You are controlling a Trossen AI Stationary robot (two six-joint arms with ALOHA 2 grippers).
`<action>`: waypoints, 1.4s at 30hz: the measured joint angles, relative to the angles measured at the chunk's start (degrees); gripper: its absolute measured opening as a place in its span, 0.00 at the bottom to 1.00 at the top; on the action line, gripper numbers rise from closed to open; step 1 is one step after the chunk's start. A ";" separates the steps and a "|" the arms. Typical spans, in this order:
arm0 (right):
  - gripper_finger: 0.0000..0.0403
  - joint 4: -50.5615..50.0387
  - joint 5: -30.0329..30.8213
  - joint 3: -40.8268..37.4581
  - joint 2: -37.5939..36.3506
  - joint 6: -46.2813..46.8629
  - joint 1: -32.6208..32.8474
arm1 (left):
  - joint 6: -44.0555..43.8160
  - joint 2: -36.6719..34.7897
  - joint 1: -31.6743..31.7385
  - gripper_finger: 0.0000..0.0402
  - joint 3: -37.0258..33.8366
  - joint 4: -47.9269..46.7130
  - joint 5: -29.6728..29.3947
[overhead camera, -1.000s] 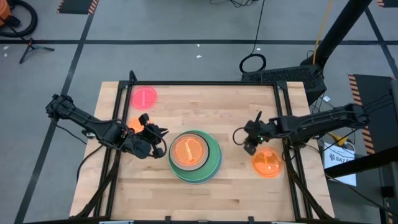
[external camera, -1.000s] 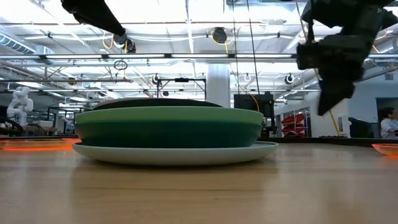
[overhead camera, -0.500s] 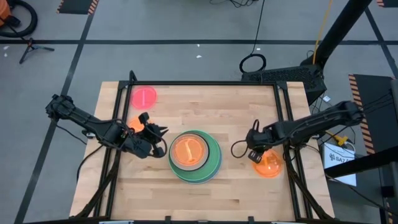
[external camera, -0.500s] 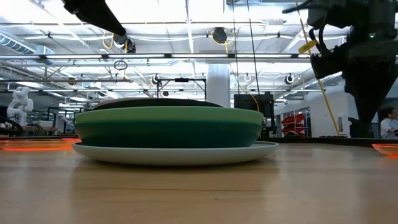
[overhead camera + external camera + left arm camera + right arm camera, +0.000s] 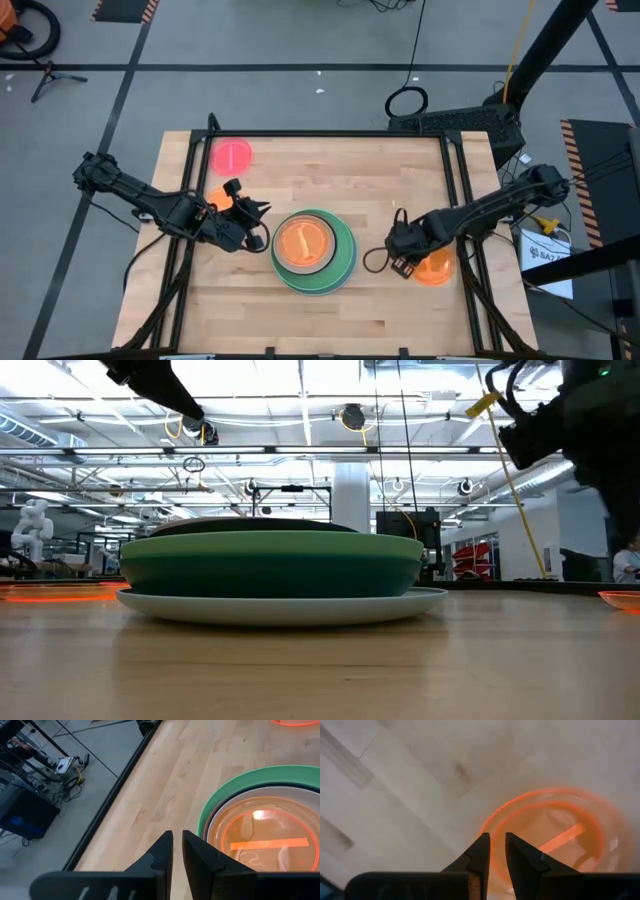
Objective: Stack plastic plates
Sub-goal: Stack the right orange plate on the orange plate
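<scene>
Wooden bench point(image 5: 300, 165) under the lights, and mid-bench sits the stack point(image 5: 313, 250): green plates with an orange plate point(image 5: 302, 241) on top. Right gripper point(image 5: 398, 262) hovers by the right edge, fingers nearly together with only a slit between them, nothing held, nosing at the rim of a loose orange plate point(image 5: 555, 837). Left gripper point(image 5: 177, 851) waits just left of the stack, also nearly closed and empty. A pink plate point(image 5: 231, 155) lies near the far left corner. Danger here: that narrow gap could skid off the thin rim and shove the plate over the bench's right edge.
</scene>
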 joint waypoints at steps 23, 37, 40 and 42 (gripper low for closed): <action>0.39 2.88 -5.59 1.57 14.82 9.79 3.94 | 0.29 0.02 -0.02 0.12 0.00 -1.90 0.03; 0.20 2.02 -4.85 1.55 18.64 8.83 3.93 | 0.21 0.00 -0.02 0.12 0.00 -1.90 0.06; 0.15 1.98 -4.50 1.55 18.64 8.52 3.93 | 0.21 0.00 -0.02 0.12 0.00 -1.90 0.04; 0.12 1.86 -4.21 1.55 18.64 8.33 3.93 | 0.15 0.00 -0.02 0.12 0.00 -1.90 0.07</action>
